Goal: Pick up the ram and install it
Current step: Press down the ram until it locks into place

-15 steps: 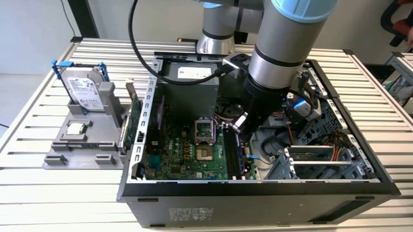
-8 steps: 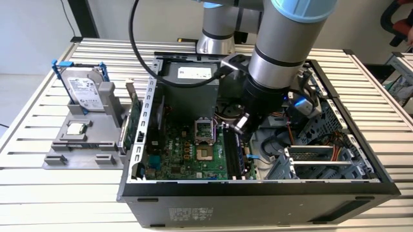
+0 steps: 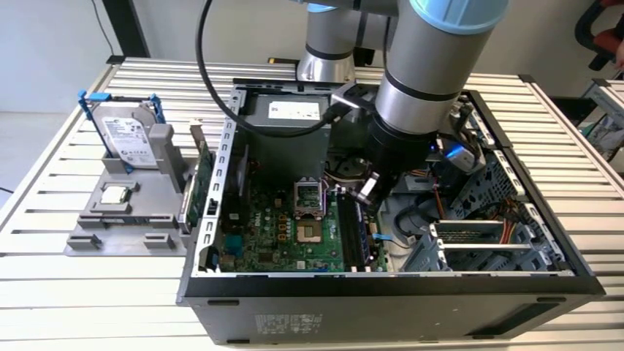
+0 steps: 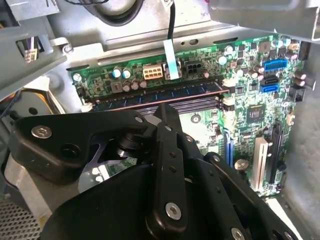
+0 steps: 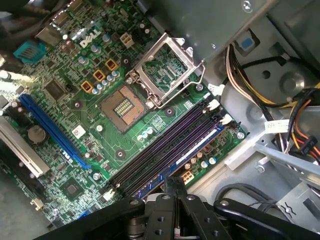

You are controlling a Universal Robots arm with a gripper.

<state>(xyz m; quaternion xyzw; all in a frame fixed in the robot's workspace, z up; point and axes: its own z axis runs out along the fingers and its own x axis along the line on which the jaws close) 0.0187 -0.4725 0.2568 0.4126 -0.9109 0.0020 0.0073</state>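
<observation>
**Tight fit above the memory slots**

In the exterior view's centre, the arm (image 3: 414,102) fills the open case (image 3: 390,281). The drive cage (image 3: 487,245) crowds the right; bare motherboard (image 3: 278,234) lies open at lower left.

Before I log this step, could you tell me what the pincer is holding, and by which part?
It cannot be told: the pincer is at the top edge of the ram, about mid-length.

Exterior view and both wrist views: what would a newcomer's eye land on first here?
The big grey arm plunging into the open computer case at the exterior view's centre. Its gripper sits right over the ram, which lies in a slot on the green motherboard. The open processor socket stands out in the first wrist view.
</observation>
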